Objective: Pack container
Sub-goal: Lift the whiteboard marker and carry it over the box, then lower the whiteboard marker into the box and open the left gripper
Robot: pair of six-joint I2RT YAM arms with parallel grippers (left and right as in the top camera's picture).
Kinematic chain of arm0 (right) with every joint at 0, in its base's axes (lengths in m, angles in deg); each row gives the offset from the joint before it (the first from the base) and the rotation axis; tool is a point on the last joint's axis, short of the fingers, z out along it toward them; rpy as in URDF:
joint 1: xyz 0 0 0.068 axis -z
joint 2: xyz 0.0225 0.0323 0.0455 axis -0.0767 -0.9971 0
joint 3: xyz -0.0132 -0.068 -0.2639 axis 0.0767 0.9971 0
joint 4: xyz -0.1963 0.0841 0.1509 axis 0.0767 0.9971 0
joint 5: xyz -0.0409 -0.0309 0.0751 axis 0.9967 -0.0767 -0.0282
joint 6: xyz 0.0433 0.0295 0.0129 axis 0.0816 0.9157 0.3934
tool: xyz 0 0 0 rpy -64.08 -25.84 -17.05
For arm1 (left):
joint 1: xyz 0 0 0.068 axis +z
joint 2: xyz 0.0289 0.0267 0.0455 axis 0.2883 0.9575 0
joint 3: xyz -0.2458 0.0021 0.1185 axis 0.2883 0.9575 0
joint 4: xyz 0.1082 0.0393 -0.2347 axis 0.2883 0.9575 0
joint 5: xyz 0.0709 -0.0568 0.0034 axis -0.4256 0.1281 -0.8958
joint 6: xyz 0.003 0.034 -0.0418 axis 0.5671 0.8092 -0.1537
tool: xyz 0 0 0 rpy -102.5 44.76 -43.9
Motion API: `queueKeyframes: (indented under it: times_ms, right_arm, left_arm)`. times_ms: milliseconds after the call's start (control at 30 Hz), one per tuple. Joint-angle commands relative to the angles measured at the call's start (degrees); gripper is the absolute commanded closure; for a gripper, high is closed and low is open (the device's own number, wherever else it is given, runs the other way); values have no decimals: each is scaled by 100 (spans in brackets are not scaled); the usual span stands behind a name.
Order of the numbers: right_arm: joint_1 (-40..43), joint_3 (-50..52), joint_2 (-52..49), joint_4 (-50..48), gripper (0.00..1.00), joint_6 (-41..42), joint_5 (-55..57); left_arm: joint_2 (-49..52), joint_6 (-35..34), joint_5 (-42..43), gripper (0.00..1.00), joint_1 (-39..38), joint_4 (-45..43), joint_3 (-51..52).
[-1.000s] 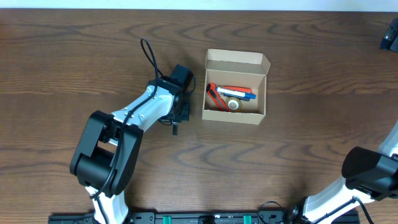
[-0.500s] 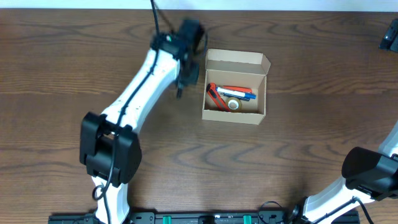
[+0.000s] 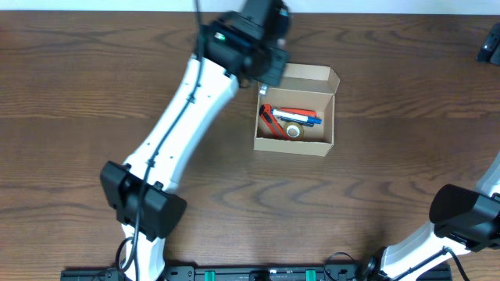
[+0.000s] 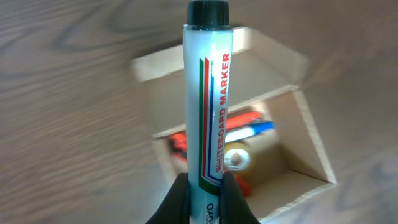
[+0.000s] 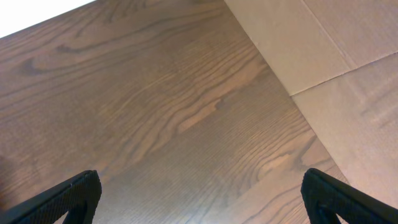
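The container (image 3: 293, 146) sits open on the worktop (image 3: 375, 195), slightly right of centre, with pens (image 3: 297, 115) and a small roll (image 3: 293, 131) inside. The left jaws, above its far-left corner, are closed tight on a whiteboard marker (image 4: 207, 106). The right jaws stand wide apart, holding nothing.

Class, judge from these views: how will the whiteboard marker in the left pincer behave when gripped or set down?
The whiteboard marker looks a rigid plastic tube: probably stiff and light. Its glossy round barrel may slip in the left pincer, and would likely roll if laid on the table.
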Motion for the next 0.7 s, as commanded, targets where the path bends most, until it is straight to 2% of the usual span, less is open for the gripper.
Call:
queueKeyframes:
  times_ms: [0, 167, 367, 467, 667]
  right_arm:
    - [26, -15, -24, 9, 1, 94, 2]
    - [26, -15, -24, 9, 1, 94, 2]
    - [26, -15, -24, 9, 1, 94, 2]
    - [26, -15, -24, 9, 1, 94, 2]
    - [26, -15, -24, 9, 1, 94, 2]
  left_arm:
    - [282, 326, 66, 94, -372, -55, -74]
    - [719, 616, 254, 94, -549, 20, -74]
    - [1211, 1781, 1910, 94, -444, 433, -74]
    - [1316, 2135, 2363, 94, -358, 562, -74]
    - [1342, 2378, 2645, 94, -170, 573, -74]
